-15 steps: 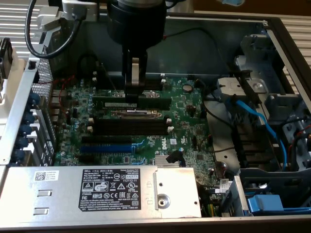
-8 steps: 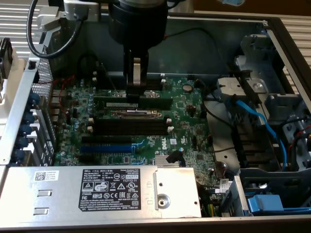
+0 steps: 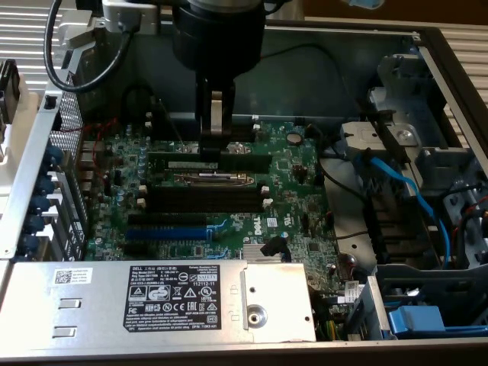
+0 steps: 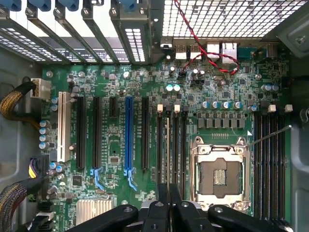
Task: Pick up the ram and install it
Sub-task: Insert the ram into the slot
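The ram (image 3: pixel 179 161) is a long, thin green stick standing on edge across the motherboard (image 3: pixel 297 191), lined up with the slots on the near side of the processor socket (image 3: pixel 213 178). My gripper (image 3: pixel 215 143) comes straight down from above and is shut on the ram near its middle. In the wrist view the ram (image 4: pixel 167 150) shows edge-on as a thin line between my black fingers (image 4: pixel 159 208). It runs along one of the black slots with white end clips (image 4: pixel 176 145). Whether it sits in the slot or just above it I cannot tell.
More black slots (image 3: pixel 202 200) and a blue slot (image 3: pixel 166 231) lie nearer the silver power supply (image 3: pixel 152 301). Blue cables (image 3: pixel 404 191) and drive bays fill the exterior view's right. Case walls surround the board, and red wires (image 4: pixel 207 60) hang at the rear ports.
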`<action>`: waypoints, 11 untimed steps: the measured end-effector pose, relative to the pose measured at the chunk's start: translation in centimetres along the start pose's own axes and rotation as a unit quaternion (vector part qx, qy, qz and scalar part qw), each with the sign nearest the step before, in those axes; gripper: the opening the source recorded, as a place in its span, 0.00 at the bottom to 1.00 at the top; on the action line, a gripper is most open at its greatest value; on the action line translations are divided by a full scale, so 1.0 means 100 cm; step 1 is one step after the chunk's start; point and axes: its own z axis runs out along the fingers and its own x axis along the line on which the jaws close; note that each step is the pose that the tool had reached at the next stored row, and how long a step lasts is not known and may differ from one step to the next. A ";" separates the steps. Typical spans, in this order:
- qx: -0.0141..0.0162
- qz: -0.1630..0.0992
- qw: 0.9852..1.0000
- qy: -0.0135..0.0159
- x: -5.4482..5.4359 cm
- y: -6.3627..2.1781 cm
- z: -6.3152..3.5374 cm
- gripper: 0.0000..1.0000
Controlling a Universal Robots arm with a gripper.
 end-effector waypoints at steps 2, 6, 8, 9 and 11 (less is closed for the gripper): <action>0.000 0.000 1.000 0.000 0.000 -0.0001 0.0001 0.12; -0.001 0.000 1.000 0.000 0.000 -0.0005 0.0003 0.12; -0.002 0.000 1.000 0.000 0.000 -0.0012 0.0016 0.12; -0.003 0.000 1.000 0.000 0.000 -0.0012 0.0028 0.12; -0.004 0.000 1.000 0.000 0.000 -0.0014 0.0054 0.12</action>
